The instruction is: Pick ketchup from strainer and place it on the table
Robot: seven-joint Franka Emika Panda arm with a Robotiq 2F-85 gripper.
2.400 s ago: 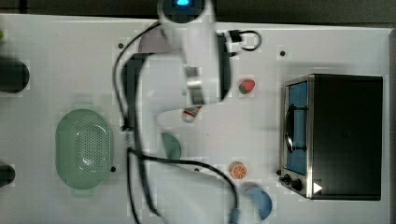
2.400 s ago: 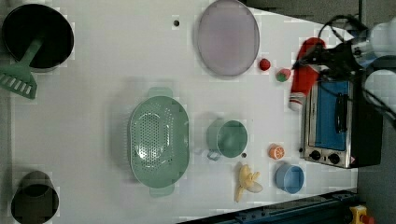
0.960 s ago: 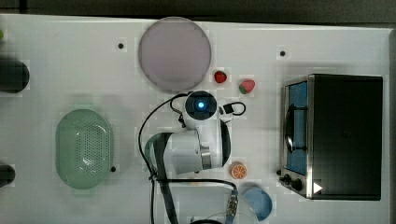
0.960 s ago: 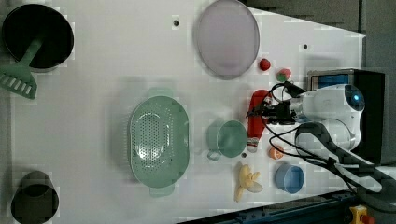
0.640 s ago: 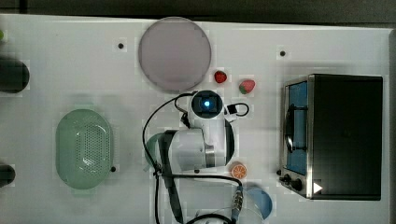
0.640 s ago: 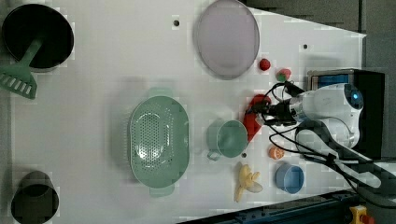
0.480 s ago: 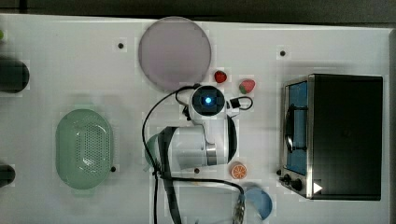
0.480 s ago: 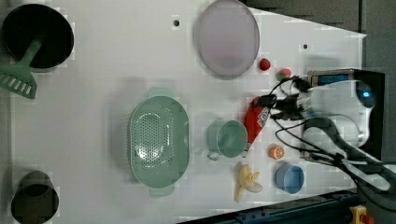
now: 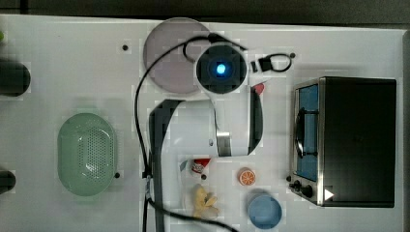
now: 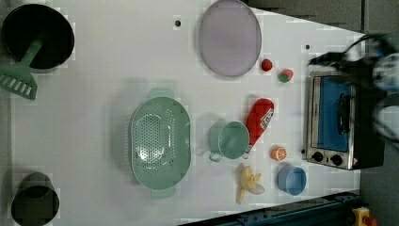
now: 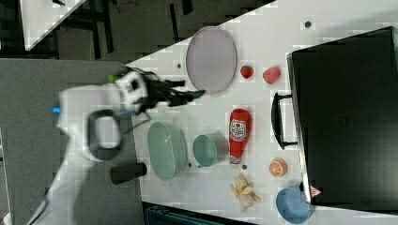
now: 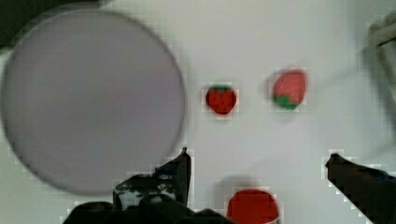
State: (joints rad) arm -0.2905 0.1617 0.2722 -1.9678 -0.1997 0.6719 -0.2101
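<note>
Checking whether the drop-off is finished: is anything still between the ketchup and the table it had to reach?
Nothing visible. The ketchup already lies flat on the table, outside the strainer, right beside the green cup. The tool is open above it, holding nothing.

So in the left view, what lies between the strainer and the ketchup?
The round green cup stands between the strainer and the ketchup, close against the bottle's side, apart from the strainer; the right view shows the same order.

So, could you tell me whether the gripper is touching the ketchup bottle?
Apart. In the right view the open gripper hangs beside the plate, with bare table between it and the ketchup bottle.
</note>
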